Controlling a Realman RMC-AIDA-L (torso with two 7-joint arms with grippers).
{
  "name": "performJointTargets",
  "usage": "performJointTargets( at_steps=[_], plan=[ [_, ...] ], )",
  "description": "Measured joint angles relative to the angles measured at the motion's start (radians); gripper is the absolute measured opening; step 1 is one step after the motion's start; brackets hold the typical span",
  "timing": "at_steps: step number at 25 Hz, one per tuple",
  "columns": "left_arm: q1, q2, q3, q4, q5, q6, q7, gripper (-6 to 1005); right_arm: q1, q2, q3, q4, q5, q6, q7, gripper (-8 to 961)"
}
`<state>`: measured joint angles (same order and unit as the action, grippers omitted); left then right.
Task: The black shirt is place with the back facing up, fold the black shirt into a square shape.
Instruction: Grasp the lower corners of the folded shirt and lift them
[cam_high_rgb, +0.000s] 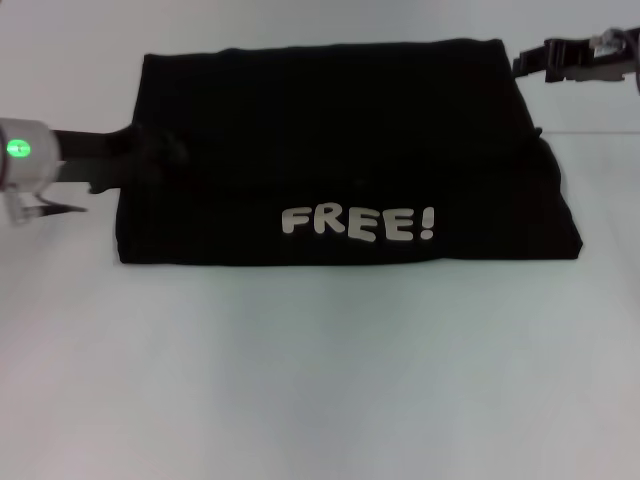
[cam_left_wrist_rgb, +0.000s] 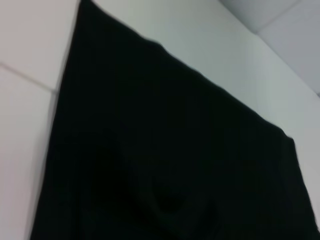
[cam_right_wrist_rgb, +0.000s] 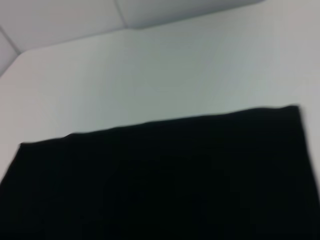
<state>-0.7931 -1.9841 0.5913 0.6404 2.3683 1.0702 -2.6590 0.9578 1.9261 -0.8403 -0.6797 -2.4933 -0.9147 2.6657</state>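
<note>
Soft, limp black cotton T-shirt with pale "FREE!" lettering (cam_high_rgb: 340, 150), already folded into a thick rectangle, lying toward the far edge of the white table (cam_high_rgb: 300, 380), lettering on the near flap. Light and floppy by the look of it; likely to sag and slip open unless lifted by layered edges or corners, best pinched at the left and right ends together. Left gripper (cam_high_rgb: 150, 155) reaching in level from the table's left edge, tip at the shirt's left end; black on black, so cannot tell whether the fingers are spread or pinching cloth. Right gripper (cam_high_rgb: 528, 62) hanging near the far right corner of the shirt, apparently clear of it; finger state likewise impossible to tell.
</note>
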Motion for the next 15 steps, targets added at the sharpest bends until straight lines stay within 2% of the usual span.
performJointTargets(
  at_steps=[1, 2, 4, 6, 8, 11, 15],
  plan=[
    [0.016, 0.009, -0.027, 0.009, 0.0, 0.056, 0.022, 345, 0.0, -0.002, 0.003, -0.012, -0.002, -0.031, 0.014, 416],
    [0.016, 0.009, -0.027, 0.009, 0.0, 0.056, 0.022, 391, 0.002, -0.004, 0.006, -0.021, -0.004, -0.063, 0.03, 439],
    [0.052, 0.017, -0.077, 0.026, 0.001, 0.163, 0.144, 484, 0.006, -0.007, 0.025, -0.03, -0.012, -0.116, 0.054, 485],
    [0.068, 0.017, -0.086, 0.029, 0.002, 0.178, 0.213, 548, 0.007, -0.009, 0.058, -0.037, -0.017, -0.145, 0.063, 531],
    [0.079, 0.015, -0.087, 0.028, 0.008, 0.162, 0.269, 584, 0.002, -0.013, 0.098, -0.043, -0.018, -0.166, 0.063, 576],
    [0.095, -0.001, -0.081, 0.017, 0.013, 0.102, 0.319, 638, -0.012, -0.02, 0.137, -0.043, -0.012, -0.178, 0.058, 668],
    [0.107, -0.021, -0.069, -0.023, 0.013, 0.028, 0.307, 674, -0.031, -0.026, 0.144, -0.042, 0.002, -0.184, 0.057, 806]
  ],
)
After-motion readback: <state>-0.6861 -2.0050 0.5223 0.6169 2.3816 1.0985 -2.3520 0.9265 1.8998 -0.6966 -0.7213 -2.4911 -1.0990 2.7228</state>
